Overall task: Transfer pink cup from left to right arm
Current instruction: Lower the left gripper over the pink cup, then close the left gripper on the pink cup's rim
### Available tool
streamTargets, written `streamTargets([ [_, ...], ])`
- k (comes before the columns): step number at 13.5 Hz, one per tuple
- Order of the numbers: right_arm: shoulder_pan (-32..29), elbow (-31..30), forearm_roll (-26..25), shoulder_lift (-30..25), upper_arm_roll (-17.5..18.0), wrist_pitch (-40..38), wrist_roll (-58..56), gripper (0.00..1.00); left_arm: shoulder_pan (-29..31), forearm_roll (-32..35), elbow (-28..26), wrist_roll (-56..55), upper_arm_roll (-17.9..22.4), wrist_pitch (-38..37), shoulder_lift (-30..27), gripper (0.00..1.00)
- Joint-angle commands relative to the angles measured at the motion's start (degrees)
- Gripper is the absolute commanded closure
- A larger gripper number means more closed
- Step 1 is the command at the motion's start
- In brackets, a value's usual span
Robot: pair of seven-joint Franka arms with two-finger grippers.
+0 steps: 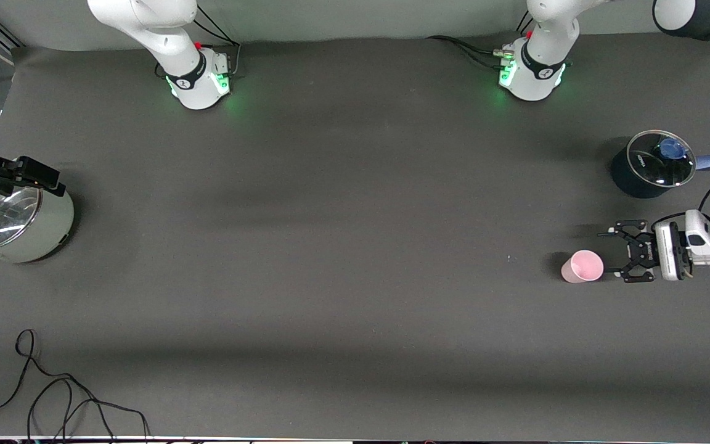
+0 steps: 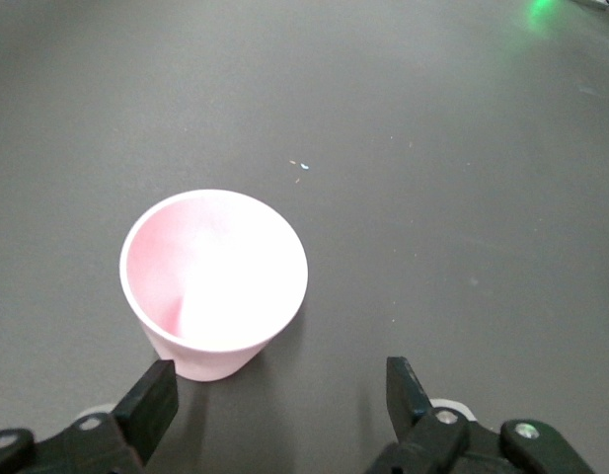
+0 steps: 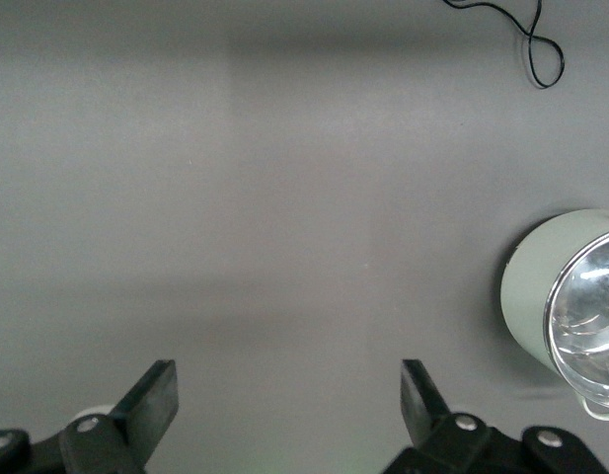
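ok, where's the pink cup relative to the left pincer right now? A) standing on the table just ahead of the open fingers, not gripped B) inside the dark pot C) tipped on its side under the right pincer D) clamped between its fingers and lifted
A: the pink cup stands upright on the table, just ahead of the left pincer, whose fingers are spread with one tip close beside the cup's base, nothing clamped.

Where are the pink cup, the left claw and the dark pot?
pink cup (image 1: 582,266), front view, on its side wall near the rim.
left claw (image 1: 615,255), front view, midway between its fingertips, beside the cup.
dark pot (image 1: 638,180), front view, on its dark outer wall below the glass lid.
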Motion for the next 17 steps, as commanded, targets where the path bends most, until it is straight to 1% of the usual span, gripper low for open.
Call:
streamTargets([
  [1, 0.3, 1.5, 0.3, 1.1, -0.1, -0.6, -0.6, 0.00, 1.1, -1.4, 0.0, 2.9, -0.4, 0.7, 0.2, 0.05],
  [4, 0.3, 1.7, 0.3, 0.9, 0.0, -0.6, -0.6, 0.00, 1.2, -3.3, 0.2, 3.3, -0.4, 0.8, 1.1, 0.04],
  [6, 0.3, 1.5, -0.1, 1.2, 0.1, -0.7, -0.3, 0.00, 0.9, -7.3, 0.2, 7.1, -0.4, 1.8, 1.8, 0.02],
  [10, 0.3, 2.0, -0.4, 1.3, 0.2, -0.7, -0.3, 0.00, 1.1, -9.3, 0.9, 10.3, -0.7, 3.0, 3.4, 0.01],
  [12, 0.2, 2.2, -0.2, 1.7, 0.2, -0.7, -0.2, 0.00, 1.1, -12.1, 0.9, 13.4, -0.7, 3.2, 3.6, 0.01],
  [14, 0.2, 2.1, -0.3, 1.7, 0.1, -0.7, 0.0, 0.00, 1.1, -12.6, 0.9, 13.5, -0.8, 3.2, 4.4, 0.01],
  [16, -0.1, 2.2, -0.3, 2.3, 0.0, -0.8, 0.1, 0.00, 0.8, -14.5, 1.0, 13.7, -0.9, 3.2, 5.1, 0.01],
  [17, 0.2, 2.2, -0.3, 2.0, 0.0, -0.8, 0.0, 0.00, 0.9, -14.6, 1.1, 13.9, -1.7, 3.2, 5.5, 0.01],
])
